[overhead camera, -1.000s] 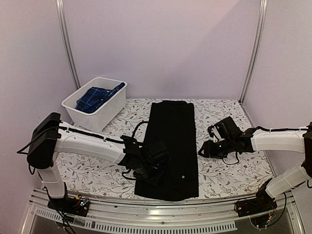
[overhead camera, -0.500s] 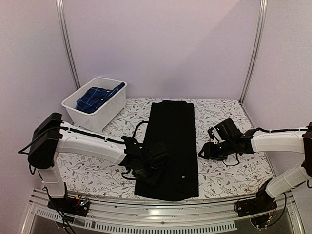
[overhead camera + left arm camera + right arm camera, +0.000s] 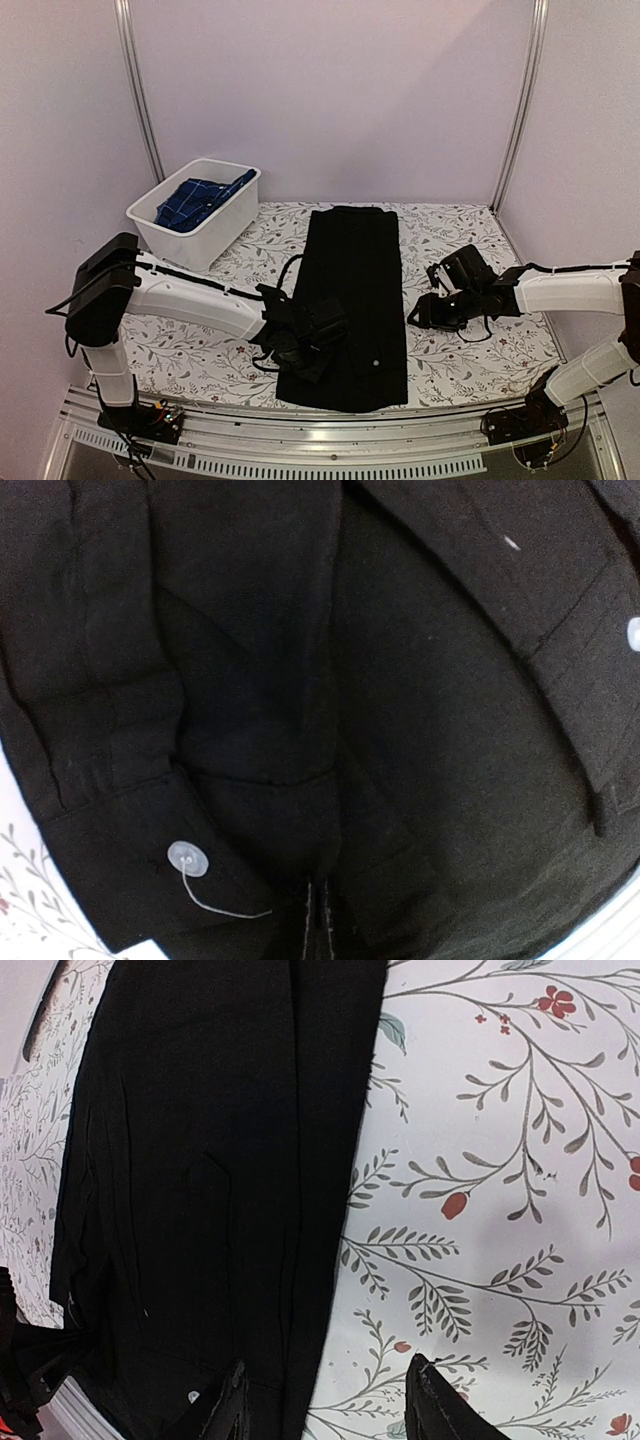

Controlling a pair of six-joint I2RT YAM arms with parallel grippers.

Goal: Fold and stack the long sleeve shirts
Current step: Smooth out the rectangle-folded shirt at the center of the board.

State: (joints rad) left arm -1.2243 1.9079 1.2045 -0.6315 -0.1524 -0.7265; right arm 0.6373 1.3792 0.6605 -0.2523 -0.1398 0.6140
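A black long sleeve shirt (image 3: 352, 262) lies folded into a long narrow strip down the middle of the table. My left gripper (image 3: 316, 345) presses onto its near left part; in the left wrist view the fingers (image 3: 322, 925) sit together with black cloth (image 3: 420, 730) bunched between them, beside a pale cuff button (image 3: 187, 858). My right gripper (image 3: 420, 312) hovers open at the strip's right edge; one fingertip (image 3: 232, 1400) is over black cloth (image 3: 200, 1160), the other over the floral table (image 3: 500, 1210). A blue plaid shirt (image 3: 195, 198) lies crumpled in the tub.
A white plastic tub (image 3: 205, 240) stands at the back left of the floral tablecloth (image 3: 470, 360). Metal posts (image 3: 140, 90) rise at both back corners. The table's metal front rail (image 3: 330, 435) runs just below the shirt's near end.
The left gripper has closed on the black cloth and the left arm has edged slightly to the right. The right gripper has barely shifted and stays open.
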